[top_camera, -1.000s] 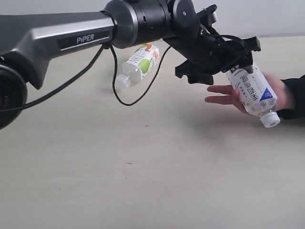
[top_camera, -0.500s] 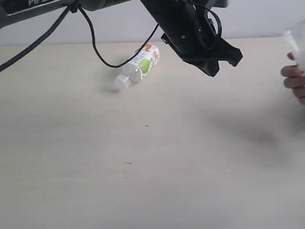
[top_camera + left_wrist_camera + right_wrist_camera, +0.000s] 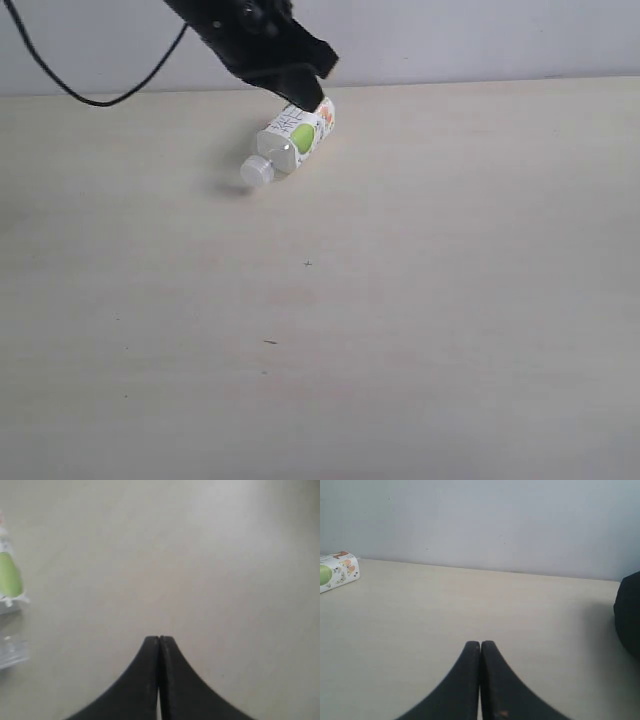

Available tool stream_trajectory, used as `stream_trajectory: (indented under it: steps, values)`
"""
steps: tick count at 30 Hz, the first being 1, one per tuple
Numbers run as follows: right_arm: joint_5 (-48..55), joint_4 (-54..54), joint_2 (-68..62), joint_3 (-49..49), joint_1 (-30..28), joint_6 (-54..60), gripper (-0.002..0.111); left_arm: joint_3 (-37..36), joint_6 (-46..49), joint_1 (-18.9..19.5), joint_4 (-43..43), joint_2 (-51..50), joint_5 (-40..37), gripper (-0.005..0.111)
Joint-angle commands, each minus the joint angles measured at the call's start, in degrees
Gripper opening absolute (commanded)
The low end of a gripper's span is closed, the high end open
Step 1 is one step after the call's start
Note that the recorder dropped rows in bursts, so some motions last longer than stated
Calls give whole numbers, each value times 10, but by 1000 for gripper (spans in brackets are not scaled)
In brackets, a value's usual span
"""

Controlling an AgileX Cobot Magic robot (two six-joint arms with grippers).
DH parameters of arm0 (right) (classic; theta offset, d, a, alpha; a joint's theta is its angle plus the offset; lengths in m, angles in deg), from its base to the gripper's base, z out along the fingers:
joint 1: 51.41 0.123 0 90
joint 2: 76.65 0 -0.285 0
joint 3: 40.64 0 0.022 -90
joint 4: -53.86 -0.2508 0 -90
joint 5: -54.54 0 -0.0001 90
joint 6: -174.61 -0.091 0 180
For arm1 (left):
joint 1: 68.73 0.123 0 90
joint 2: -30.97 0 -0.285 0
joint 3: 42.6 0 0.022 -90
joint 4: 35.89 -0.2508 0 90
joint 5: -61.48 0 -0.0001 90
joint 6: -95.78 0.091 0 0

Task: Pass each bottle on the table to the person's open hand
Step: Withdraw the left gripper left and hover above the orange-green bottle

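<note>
Only the short green-apple-label bottle [image 3: 291,138] lies on the table [image 3: 420,320], on its side at the far middle-left, with its white cap [image 3: 256,172] pointing toward the near left. My left gripper [image 3: 308,98] hangs high over the table near the bottle, its jaws shut with nothing between them [image 3: 159,639]. The same bottle [image 3: 7,587] shows at the edge of the left wrist view. My right gripper [image 3: 480,643] is shut and empty over bare table, and the bottle [image 3: 337,570] lies far off to its side. The other bottles and the person's hand are out of view.
A pale wall [image 3: 480,35] runs behind the table's far edge. A black cable [image 3: 90,95] hangs from the left arm at the upper left. A dark rounded shape [image 3: 627,615] fills one edge of the right wrist view.
The left arm has let go of the blue-white-label bottle and swung left toward the green-apple bottle. The hand holding that bottle has withdrawn out of view.
</note>
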Motion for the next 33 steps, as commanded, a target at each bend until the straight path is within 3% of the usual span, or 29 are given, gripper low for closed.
stream_trajectory:
  steps: [1, 7, 33]
  values:
    - [-2, 0, 4, -3, -1, 2, 1, -20, 12, 51, 18, 14, 8, 0]
    - [-2, 0, 4, -3, -1, 2, 1, -20, 12, 73, 16, 11, 37, 0]
    - [-2, 0, 4, -3, -1, 2, 1, -20, 9, 73, 12, 11, -1, 0]
